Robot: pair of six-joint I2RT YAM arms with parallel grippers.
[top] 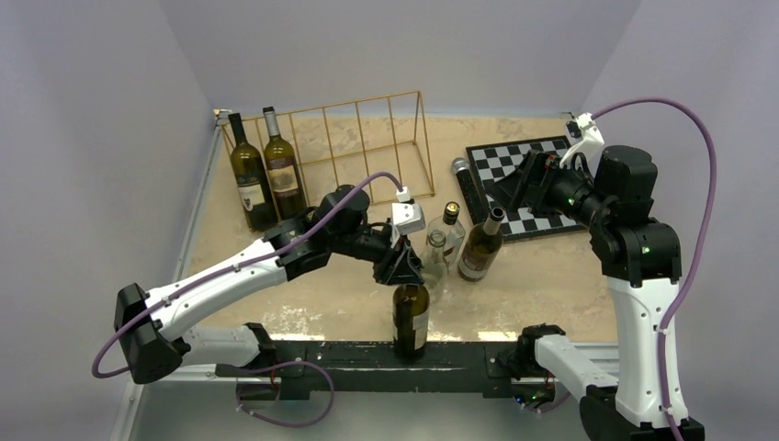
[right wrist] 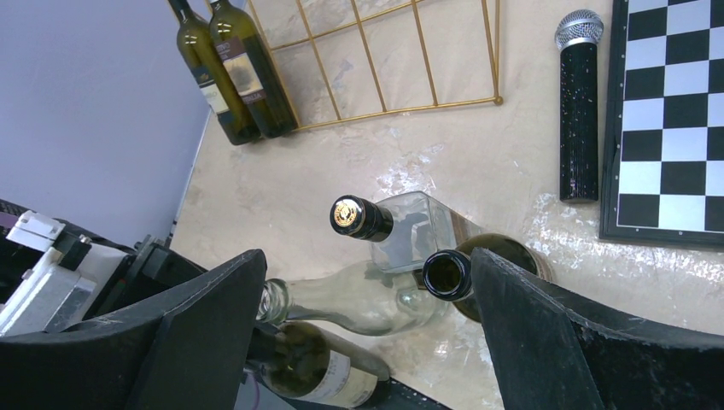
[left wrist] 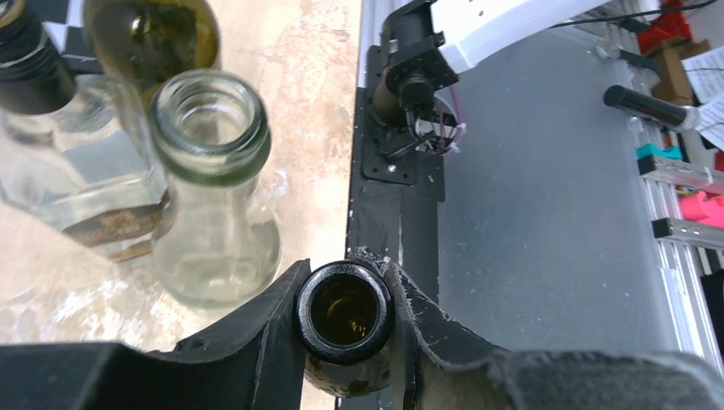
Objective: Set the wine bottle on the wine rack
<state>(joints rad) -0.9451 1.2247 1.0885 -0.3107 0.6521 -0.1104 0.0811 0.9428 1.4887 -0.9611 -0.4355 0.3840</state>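
Top view high; left wrist close, right wrist farther, both downward, sharing clear bottle (left wrist: 213,231).

**A:** How was the left arm (top: 220,276) set?

**B:** Its white link ran low from the near-left corner toward the middle and bent at the dark elbow, and the wrist pointed more sideways than down. The left pincer (top: 401,273) was clamped on the neck of a wine bottle (top: 411,322), one jaw on either side of the rim.

**A:** And the right arm (top: 643,322)?

**B:** It stood upright from its base at the near right, folded over at the top and reached leftward. The right pincer (top: 520,186) was spread wide, its black fingers (right wrist: 196,342) well apart, gripping nothing.
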